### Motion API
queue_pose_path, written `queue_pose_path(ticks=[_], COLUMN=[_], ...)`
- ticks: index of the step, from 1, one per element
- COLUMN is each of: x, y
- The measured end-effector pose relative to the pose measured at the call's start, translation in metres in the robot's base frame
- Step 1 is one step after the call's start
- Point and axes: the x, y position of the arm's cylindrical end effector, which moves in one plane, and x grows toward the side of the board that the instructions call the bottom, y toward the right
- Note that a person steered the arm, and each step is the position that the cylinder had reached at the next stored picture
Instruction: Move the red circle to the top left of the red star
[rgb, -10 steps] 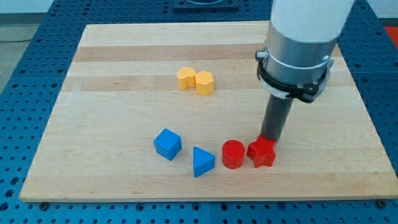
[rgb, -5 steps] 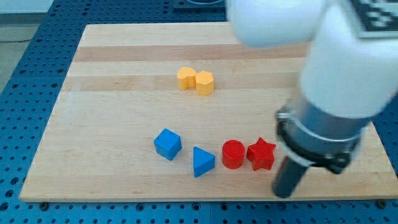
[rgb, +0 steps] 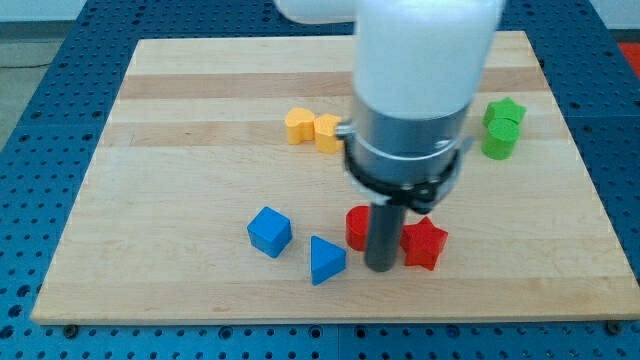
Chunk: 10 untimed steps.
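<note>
**Rod tip set below the red circle, ready for an upward push**

Camera view. The dark rod's lower end, my tip (rgb: 380, 267), is seen resting on the pale wooden board (rgb: 160, 150), in the narrow gap between the red circle block (rgb: 357, 227) and the red star block (rgb: 424, 243), slightly toward the view's bottom of both. No gripper is fitted, so nothing is held; the rod can only push. The red circle is partly hidden behind the rod, just left of the star and slightly higher in the view. Whether the tip touches either block cannot be told. The push is best directed toward the view's top and slightly left, with contact kept on the circle's lower right edge so that the star is not dragged along. A blue triangular block lies close by, to the circle's lower left; well apart lie a blue cube (rgb: 269, 231), two yellow blocks (rgb: 314, 128) and green blocks (rgb: 502, 127).
</note>
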Motion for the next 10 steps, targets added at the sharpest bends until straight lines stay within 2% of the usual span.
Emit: queue_pose_path(ticks=[1,2,5,10], x=[-0.002,-0.016,-0.06,-0.066], y=[-0.034,-0.039,0.003,0.014])
